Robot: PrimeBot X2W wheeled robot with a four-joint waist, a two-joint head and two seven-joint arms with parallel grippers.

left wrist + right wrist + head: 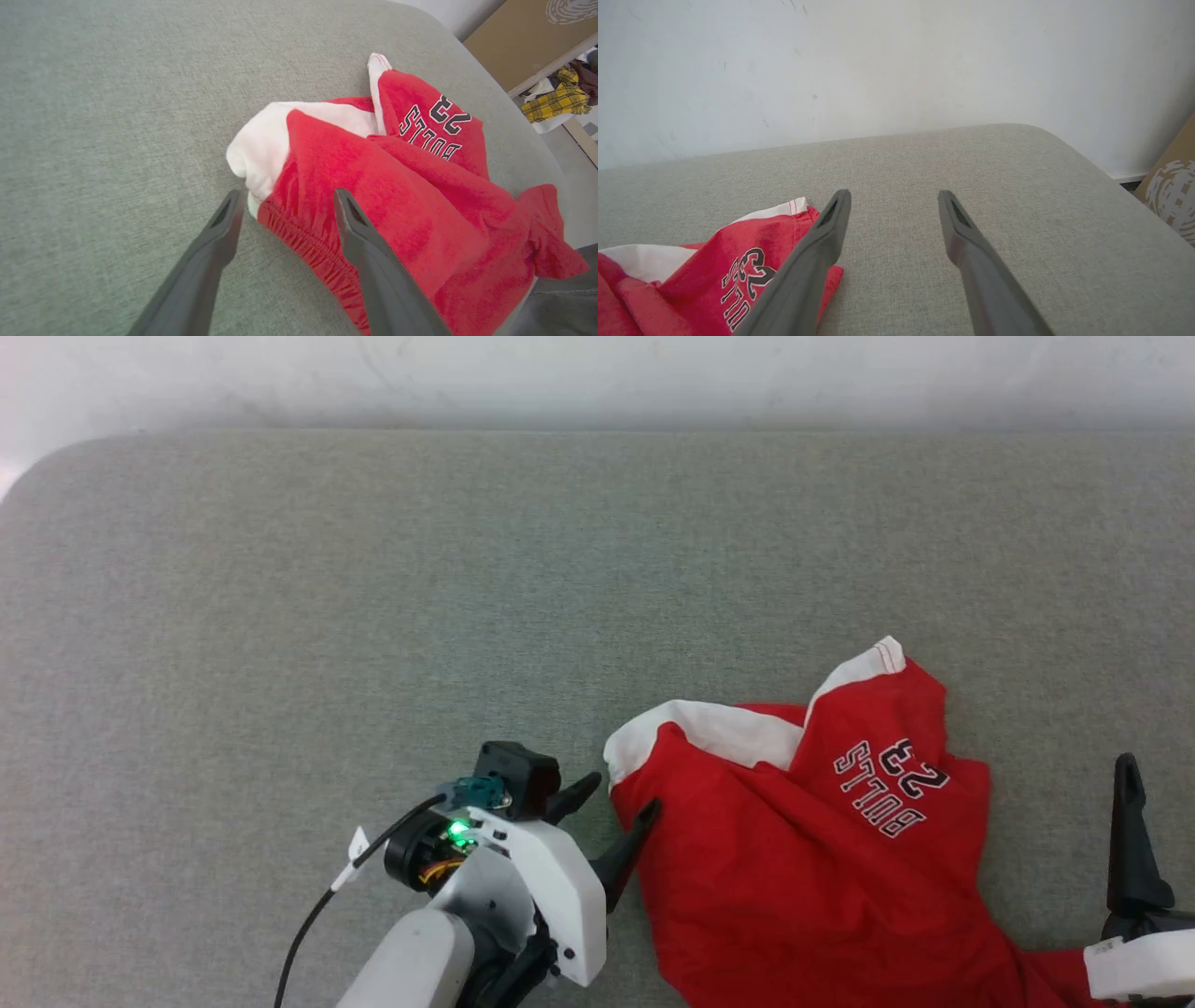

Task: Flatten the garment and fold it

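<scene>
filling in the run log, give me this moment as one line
garment: crumpled on grey surface | left gripper: open, at waistband edge | right gripper: open, over bare surface beside garment | stage: not yet flattened

Bright red garment (794,896) with white side stripes and black, white-outlined lettering, plain grey-green woven surface (373,597), off-white wall (597,373) at the far side, yellow plaid cloth (558,100), brown cardboard (509,32) with white print

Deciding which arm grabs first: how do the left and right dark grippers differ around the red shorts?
The left gripper straddles the waistband edge of the bright red soft shorts; the right gripper has bare grey fabric surface between its fingers. The left gripper angles toward the shorts; the right gripper points past their printed leg. Both are open, empty.
</scene>
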